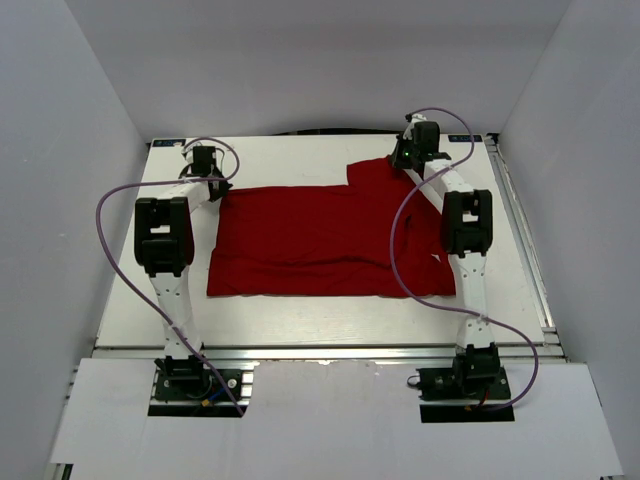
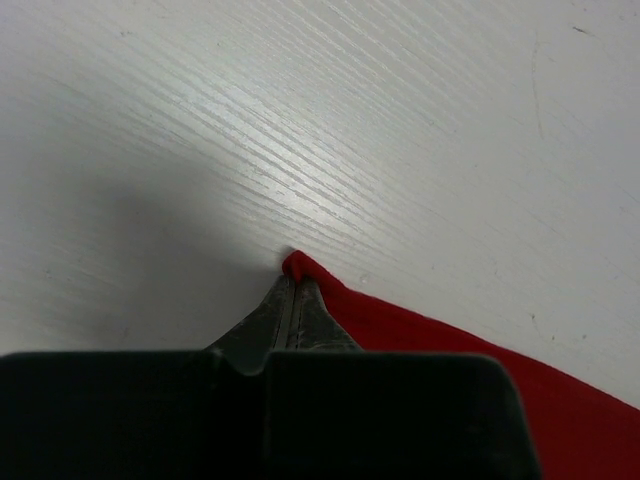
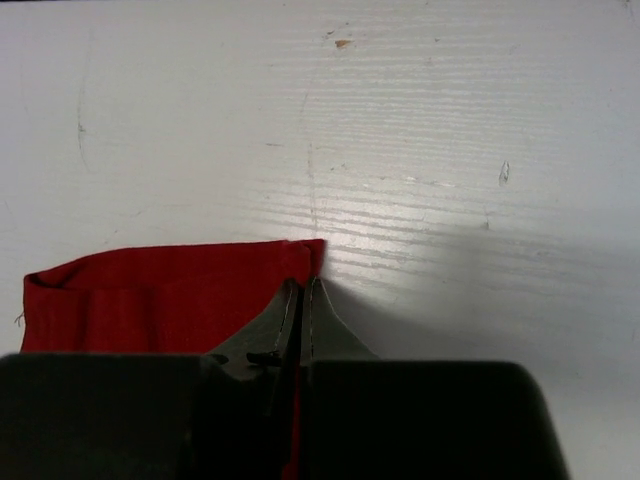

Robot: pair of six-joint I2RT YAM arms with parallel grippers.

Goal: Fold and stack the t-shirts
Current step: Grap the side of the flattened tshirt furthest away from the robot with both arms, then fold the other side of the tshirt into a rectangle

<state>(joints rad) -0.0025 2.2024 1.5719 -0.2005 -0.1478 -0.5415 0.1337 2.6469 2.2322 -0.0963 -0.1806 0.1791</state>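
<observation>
T-shirt (image 1: 330, 240) lay spread flat on the white table (image 1: 300, 318), bright red, filling the middle between the two arms, with one flap jutting toward the far edge on the right side. And both claws were down on it! The left claw (image 2: 293, 288) was pinched shut on the far left corner, a little nub of red cloth (image 2: 450, 350) bunched right at its tips. The right claw (image 3: 303, 292) was closed tight on the far right corner of that flap, the hem (image 3: 160, 300) running away to its left with a doubled edge showing.

This t-shirt looked soft, light and floppy, with no stiffness at all. By my judgement it would sag and drape the second it left the table, so two corner grips on the same far edge were the sensible hold: lift one corner alone and the rest would trail and crumple. It seemed too thin to slip under its own weight, but a shallow pinch like the left one could let go if pulled hard. The near edge lay free and fairly straight, with a few soft wrinkles across the middle.

As for bins, boxes or baskets, none showed in any view, and no second garment or stack was visible either.
</observation>
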